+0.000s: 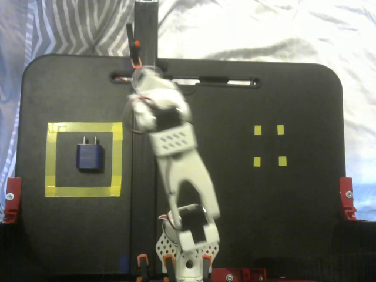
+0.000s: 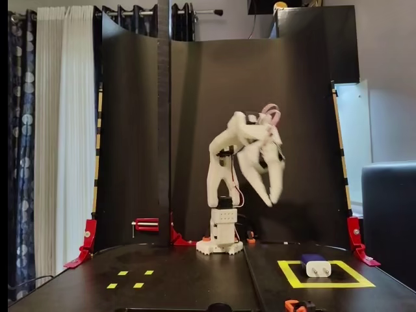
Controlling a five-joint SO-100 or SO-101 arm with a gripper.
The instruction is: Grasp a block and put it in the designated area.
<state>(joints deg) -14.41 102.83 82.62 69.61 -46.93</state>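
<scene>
The dark blue block (image 1: pixel 89 157) lies flat inside the large yellow tape square (image 1: pixel 53 158), prongs toward the far side. It also shows in the other fixed view (image 2: pixel 315 264) inside the yellow tape square (image 2: pixel 289 276). My white gripper (image 2: pixel 271 203) hangs high above the table, fingers pointing down, shut and empty, well clear of the block. From above the gripper (image 1: pixel 141 111) is blurred, right of the square.
Four tiny yellow squares (image 1: pixel 269 145) mark the board's right side in a fixed view; they also show in the other fixed view (image 2: pixel 130 279). Red clamps (image 1: pixel 12 200) hold the board's edges. A dark vertical post (image 1: pixel 145 29) stands at the back.
</scene>
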